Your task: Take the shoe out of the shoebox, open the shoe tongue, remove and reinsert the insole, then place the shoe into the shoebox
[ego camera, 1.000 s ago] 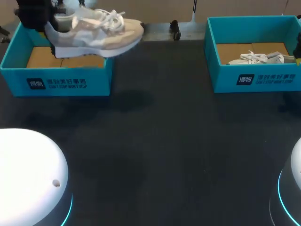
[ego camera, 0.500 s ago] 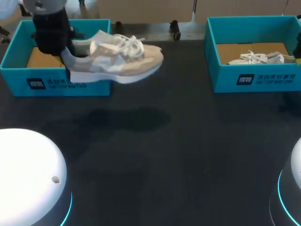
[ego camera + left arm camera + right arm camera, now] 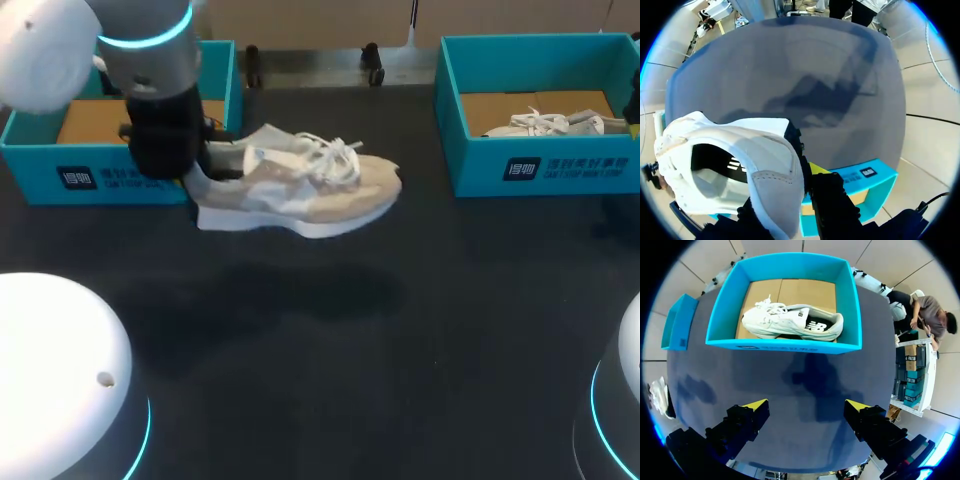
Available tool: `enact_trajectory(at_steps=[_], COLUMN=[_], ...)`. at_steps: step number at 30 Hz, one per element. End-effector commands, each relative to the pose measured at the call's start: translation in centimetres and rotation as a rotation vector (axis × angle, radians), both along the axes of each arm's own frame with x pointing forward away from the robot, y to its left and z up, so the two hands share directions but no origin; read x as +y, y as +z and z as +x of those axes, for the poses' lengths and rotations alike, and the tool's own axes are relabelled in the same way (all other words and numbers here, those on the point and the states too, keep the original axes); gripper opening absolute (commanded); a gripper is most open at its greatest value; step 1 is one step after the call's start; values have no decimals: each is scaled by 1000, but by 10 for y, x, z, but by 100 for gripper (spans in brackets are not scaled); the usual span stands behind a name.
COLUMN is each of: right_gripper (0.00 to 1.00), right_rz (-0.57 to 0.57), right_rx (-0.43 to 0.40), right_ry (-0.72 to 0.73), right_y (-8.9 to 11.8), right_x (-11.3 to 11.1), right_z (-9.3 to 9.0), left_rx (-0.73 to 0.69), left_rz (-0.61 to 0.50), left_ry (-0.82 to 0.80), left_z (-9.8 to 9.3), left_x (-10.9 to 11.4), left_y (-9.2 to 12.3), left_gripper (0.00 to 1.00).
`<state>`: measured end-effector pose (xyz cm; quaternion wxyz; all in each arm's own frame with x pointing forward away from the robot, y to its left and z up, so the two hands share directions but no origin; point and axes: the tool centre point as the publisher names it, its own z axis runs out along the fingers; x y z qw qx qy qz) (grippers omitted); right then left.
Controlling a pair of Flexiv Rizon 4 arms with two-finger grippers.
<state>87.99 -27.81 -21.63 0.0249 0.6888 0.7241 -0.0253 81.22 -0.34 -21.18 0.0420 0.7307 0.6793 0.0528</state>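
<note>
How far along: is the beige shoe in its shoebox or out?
Out: left gripper holds the shoe above the table, in front of the shoebox.

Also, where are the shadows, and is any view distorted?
Head view: the held-up shoe throws a soft, blurry shadow on the table under it. Left wrist view: fisheye swells the shoe's heel. Right wrist view: the table's edge curves round.
</note>
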Motion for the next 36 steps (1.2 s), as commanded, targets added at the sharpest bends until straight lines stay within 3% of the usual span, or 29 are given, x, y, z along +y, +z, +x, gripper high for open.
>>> enact_trajectory(at_steps=[1,11,22,29,36], right_gripper=[100,100,100,100,100], right_rz=[0,0,0,0,0], right_rx=[-1,-1,-1,-1,-1], right_ry=[0,0,0,0,0], right_y=[0,0,0,0,0], right_x=[0,0,0,0,0], right_z=[0,0,0,0,0], left_rx=[-32,-36,0,-1,-10], left_rz=[16,9,-11,39,17], left_ry=[8,50,96,80,82], left_z=[-7,-25,-40,-52,-56], left_x=[-17,-55,-82,-92,-96], left_y=[-8,-24,-50,-80,-112], left_gripper=[0,0,0,0,0])
